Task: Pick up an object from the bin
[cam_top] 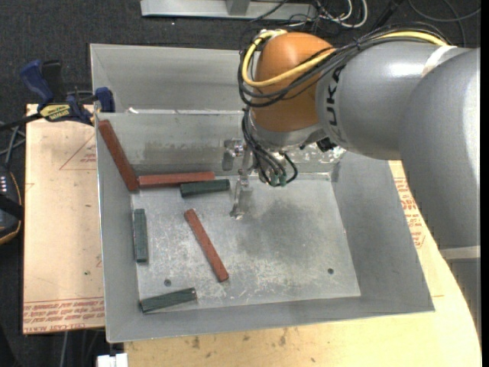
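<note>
gripper (239,209) | just right of upper green bar (205,188), touching nothing | slanted red bar (205,245) below that bar | jaw opening: cannot tell

a long red-brown bar (116,155) slants at far left; another red-brown bar (205,245) lies diagonally mid-floor, a dark green bar (140,235) to its left.

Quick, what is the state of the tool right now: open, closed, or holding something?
Tool: cannot be told whether open or closed; it hangs just right of the green bar.
</note>
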